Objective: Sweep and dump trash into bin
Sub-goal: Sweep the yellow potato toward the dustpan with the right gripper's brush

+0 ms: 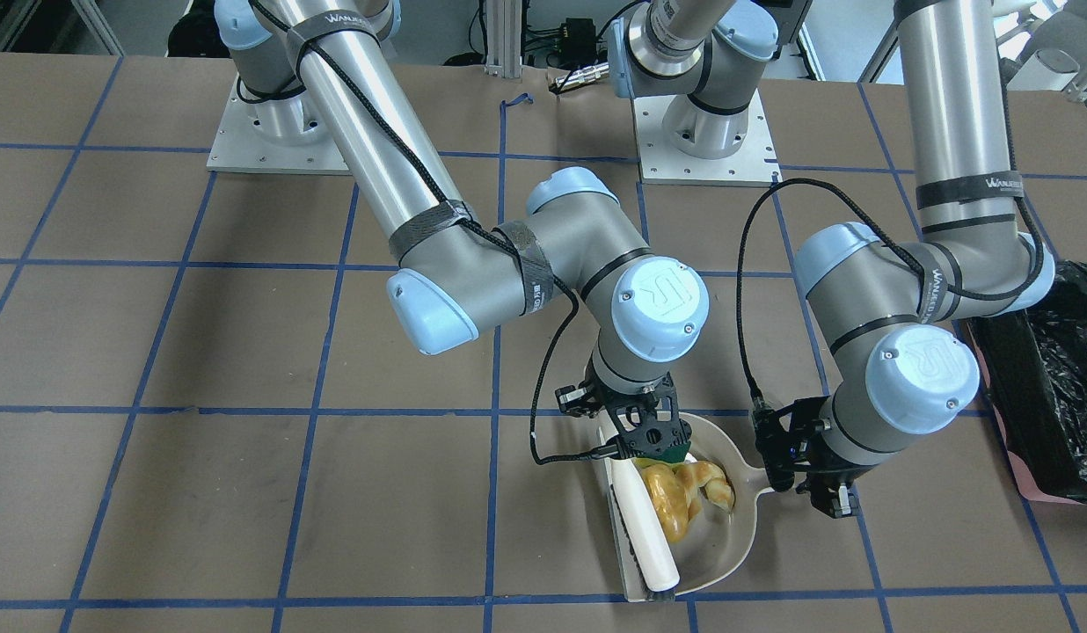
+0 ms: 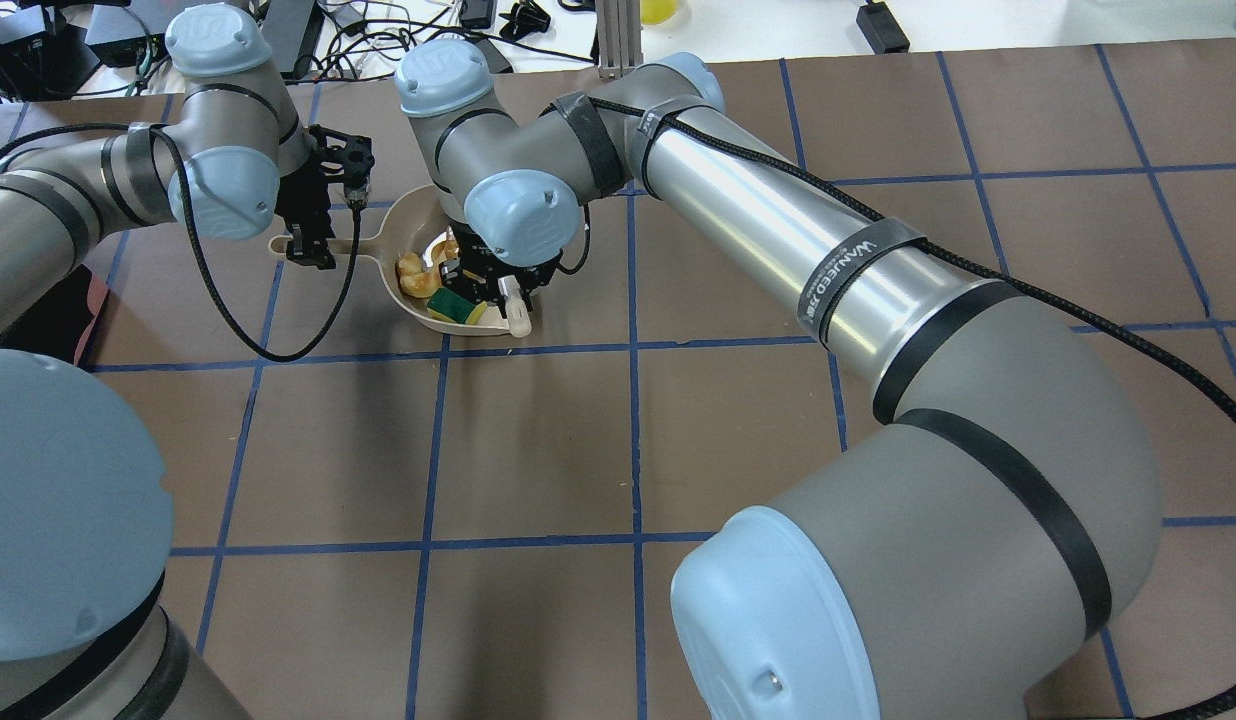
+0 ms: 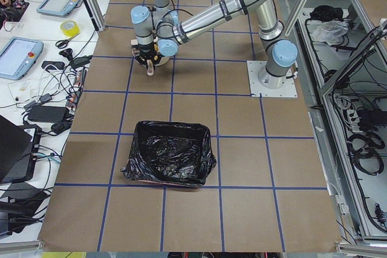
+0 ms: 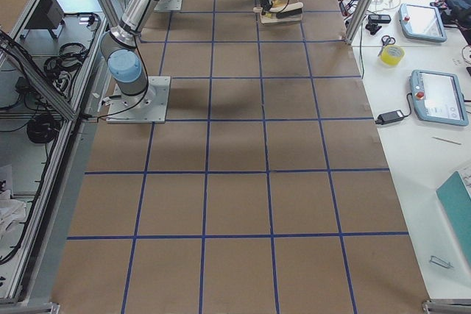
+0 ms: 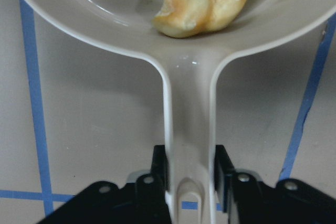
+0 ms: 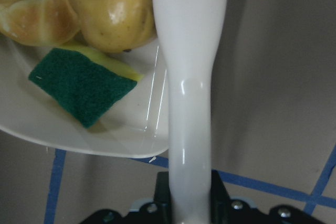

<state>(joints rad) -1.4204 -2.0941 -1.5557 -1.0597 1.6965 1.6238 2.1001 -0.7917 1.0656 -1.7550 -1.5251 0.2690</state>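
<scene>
The right arm (image 4: 136,5) reaches from its base plate (image 4: 154,108) along the bench (image 4: 235,145) to a beige dustpan (image 4: 283,14). Blue tape (image 4: 235,172) marks the bench in squares.

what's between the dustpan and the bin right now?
Nothing: only bare brown table crossed by blue tape lines separates the dustpan from the bin. The exterior left view shows it best.

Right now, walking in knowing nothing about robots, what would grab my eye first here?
A beige dustpan on the table's far side from the robot, loaded with a croissant, a potato and a green sponge piece. The left gripper clamps its handle while the right gripper holds a white brush along its open edge. Off to the robot's left stands a bin lined with a black bag.
</scene>
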